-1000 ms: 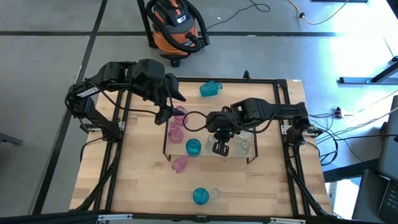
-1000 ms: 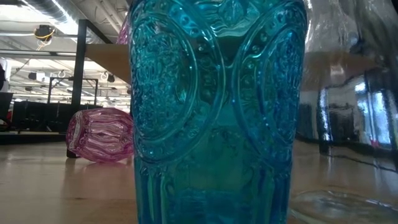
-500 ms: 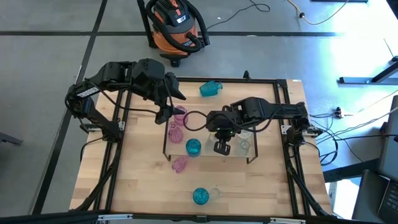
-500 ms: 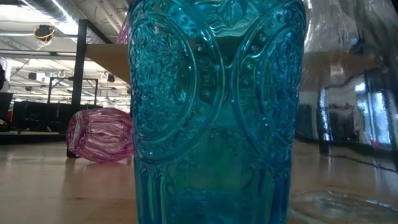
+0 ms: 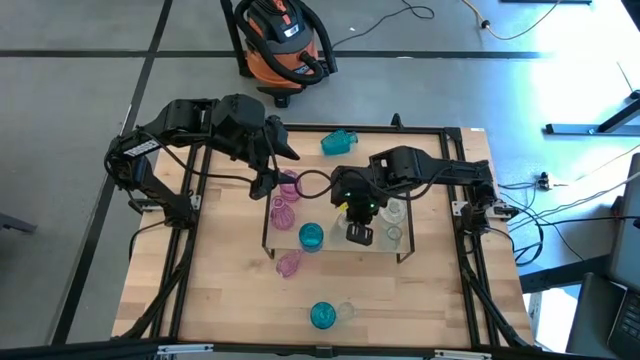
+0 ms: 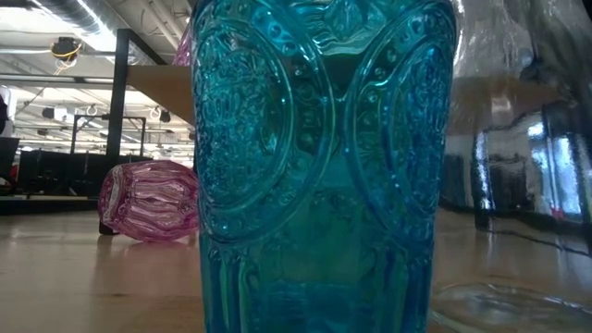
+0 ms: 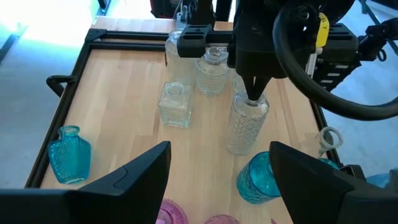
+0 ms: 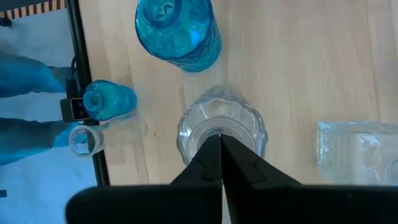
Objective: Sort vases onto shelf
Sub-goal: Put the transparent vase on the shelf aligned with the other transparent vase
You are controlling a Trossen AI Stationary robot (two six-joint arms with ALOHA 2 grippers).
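The bench (image 5: 220,290) carries the shelf (image 5: 332,247) near its middle, and all the work is on the shelf. Over the last second the right arm has swung its wrist and forearm toward the back of the bench, while the right gripper (image 5: 358,236) has barely shifted from the shelf's front edge. That looks like an adjustment of the arm over the clear vase (image 7: 247,124), not a carry. The vase stands upright on the shelf, so this placement seems nearly done or is being nudged straight.

The left arm has not moved. The left gripper (image 5: 262,185) hovers at the shelf's left end, just above the pink vases (image 5: 283,208). Its fingers (image 7: 149,165) are spread wide, with nothing between them.

The right fingers (image 8: 211,158) are pressed fully together. Their tips are at the mouth of the clear vase, seemingly poked into its neck; they touch it at most and do not clamp it.

A teal vase (image 5: 311,236) stands on the shelf left of the clear one. Off the shelf, a pink vase (image 5: 289,263) lies just in front of it. Two teal vases are also off it, one (image 5: 322,315) well in front and one (image 5: 338,142) behind, so sorting is unfinished.
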